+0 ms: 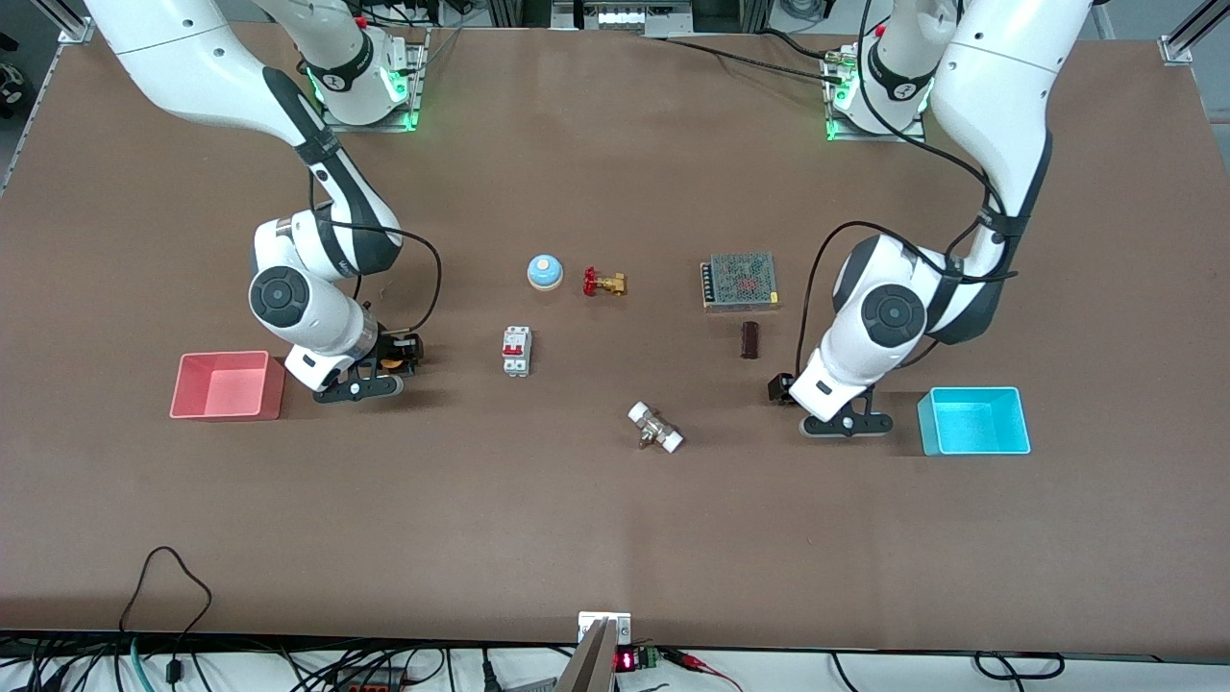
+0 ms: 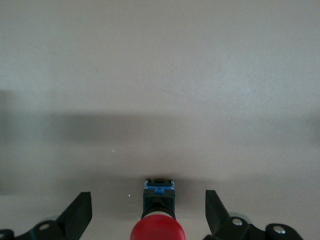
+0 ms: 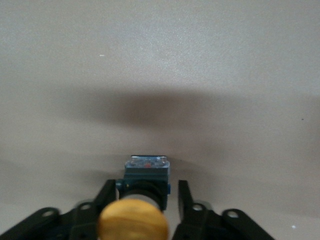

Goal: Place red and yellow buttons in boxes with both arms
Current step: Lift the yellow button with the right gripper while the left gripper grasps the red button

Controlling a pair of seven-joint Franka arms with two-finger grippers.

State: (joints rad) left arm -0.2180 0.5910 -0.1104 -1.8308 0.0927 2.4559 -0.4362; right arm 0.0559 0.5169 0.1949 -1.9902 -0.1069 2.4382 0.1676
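Cyan box (image 1: pixel 973 421) near the left arm's end of the tabletop (image 1: pixel 615 538), holding nothing. Beside it, left hand (image 2: pixel 149 212) spread around the red button (image 2: pixel 157 231). Pink-red box (image 1: pixel 229 385) bare inside too. Alongside, right hand (image 3: pixel 142 200) closing around the yellow button (image 3: pixel 132 225).

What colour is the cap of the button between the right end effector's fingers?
Yellow-orange; the button shows best in the right wrist view, between the right end effector's fingers.
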